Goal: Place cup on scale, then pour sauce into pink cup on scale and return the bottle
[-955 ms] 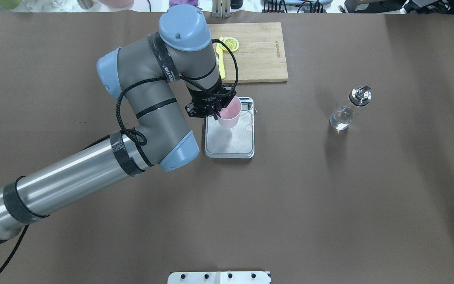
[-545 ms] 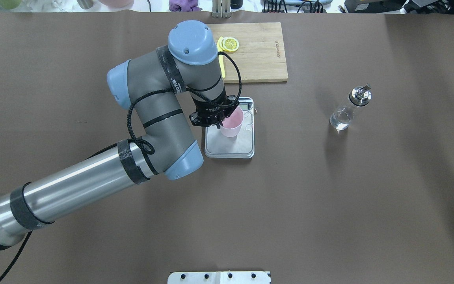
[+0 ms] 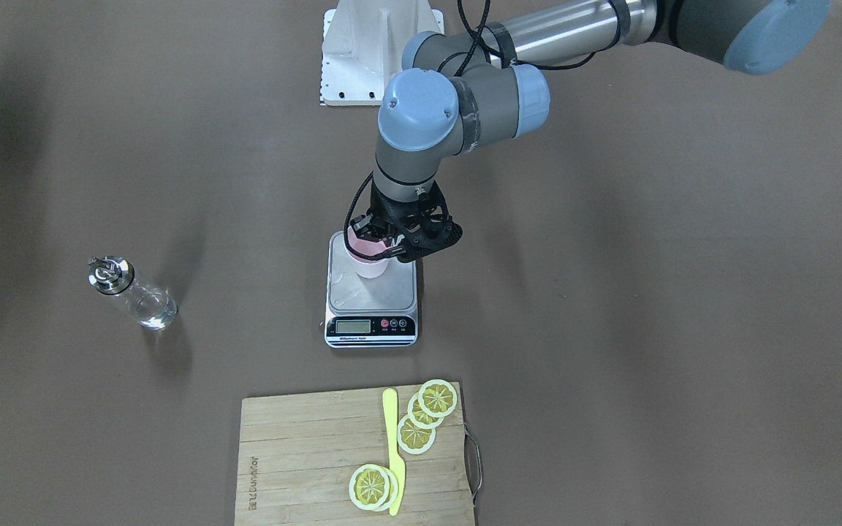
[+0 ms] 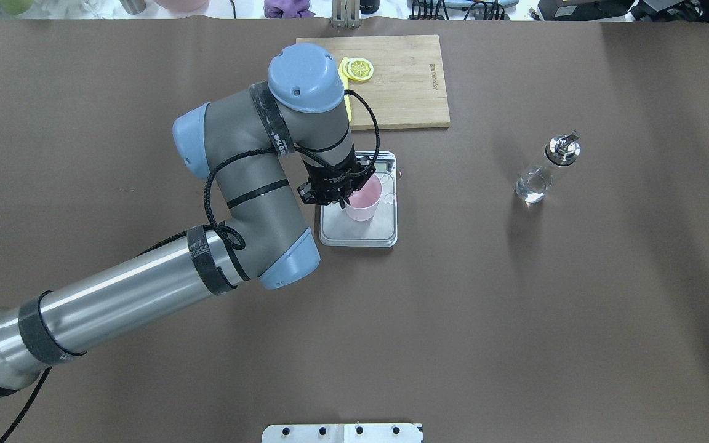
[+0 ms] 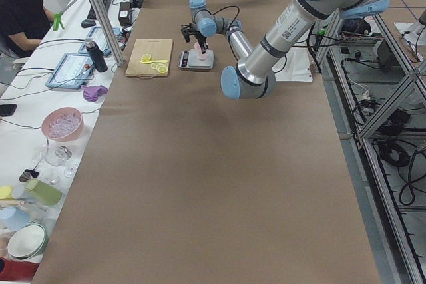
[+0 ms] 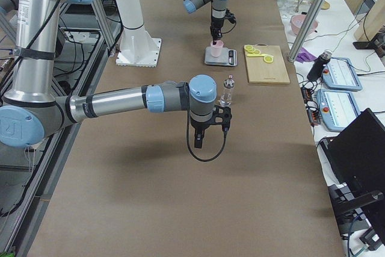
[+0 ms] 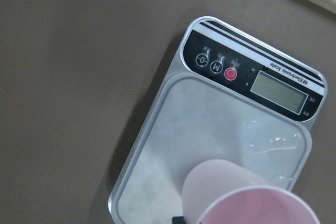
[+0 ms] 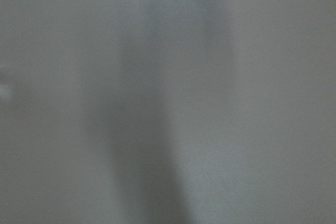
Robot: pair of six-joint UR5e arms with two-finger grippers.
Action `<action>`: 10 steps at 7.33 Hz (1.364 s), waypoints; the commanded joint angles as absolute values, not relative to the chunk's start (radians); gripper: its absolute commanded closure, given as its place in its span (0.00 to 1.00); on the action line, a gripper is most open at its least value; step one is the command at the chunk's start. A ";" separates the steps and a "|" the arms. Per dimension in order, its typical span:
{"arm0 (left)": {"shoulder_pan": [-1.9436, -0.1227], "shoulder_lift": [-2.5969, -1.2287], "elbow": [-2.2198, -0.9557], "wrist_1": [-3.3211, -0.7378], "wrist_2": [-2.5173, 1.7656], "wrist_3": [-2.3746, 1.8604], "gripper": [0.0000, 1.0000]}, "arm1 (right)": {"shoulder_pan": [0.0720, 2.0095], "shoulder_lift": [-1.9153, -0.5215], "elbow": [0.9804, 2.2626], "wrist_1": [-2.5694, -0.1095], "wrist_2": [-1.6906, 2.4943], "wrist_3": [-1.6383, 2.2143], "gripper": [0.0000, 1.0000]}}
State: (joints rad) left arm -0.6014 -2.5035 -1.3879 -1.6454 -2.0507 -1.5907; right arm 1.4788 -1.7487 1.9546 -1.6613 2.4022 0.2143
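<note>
My left gripper (image 4: 348, 192) is shut on the rim of the pale pink cup (image 4: 364, 200), near side of the rim. It holds the cup upright on or just above the scale (image 4: 360, 234), over the middle of the steel plate. In the front view the cup (image 3: 368, 261) sits slightly left of the plate's middle. The left wrist view shows the cup (image 7: 236, 192) over the scale (image 7: 210, 114). The clear glass bottle (image 4: 542, 175) with silver spout stands alone to the right. My right gripper (image 6: 210, 126) hangs near the bottle (image 6: 228, 91) in the right side view only; I cannot tell if it is open.
A wooden cutting board (image 4: 404, 80) with lemon slices (image 4: 359, 69) and a yellow knife (image 3: 392, 446) lies just beyond the scale. A few clear droplets (image 7: 273, 142) lie on the plate. The right wrist view is a grey blur.
My left gripper has carried the cup down and toward me, from tilted over the scale's display end to upright over the plate's middle. The bottle has not moved.
</note>
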 commanded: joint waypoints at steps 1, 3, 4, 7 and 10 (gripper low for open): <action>-0.612 -2.487 -1.406 -1.670 -2.031 -1.582 0.02 | 1.479 -1.749 1.957 -1.661 2.404 0.213 0.00; -0.638 -2.453 -1.500 -1.660 -2.039 -1.577 0.01 | 1.479 -1.734 1.979 -1.663 2.433 0.212 0.00; -0.655 -2.412 -1.564 -1.657 -2.043 -1.577 0.01 | 1.479 -1.721 2.009 -1.664 2.434 0.221 0.00; -0.683 -2.306 -1.704 -1.605 -2.043 -1.575 0.01 | 1.419 -1.701 2.159 -1.664 2.421 0.261 0.00; -0.683 -2.281 -1.729 -1.606 -2.040 -1.575 0.01 | 1.232 -1.718 2.287 -1.439 2.235 0.447 0.00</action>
State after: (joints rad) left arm -0.6819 -2.2861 -1.7242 -1.6060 -2.0409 -1.5754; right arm 1.3118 -1.7049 2.2489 -1.5694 2.3516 0.3451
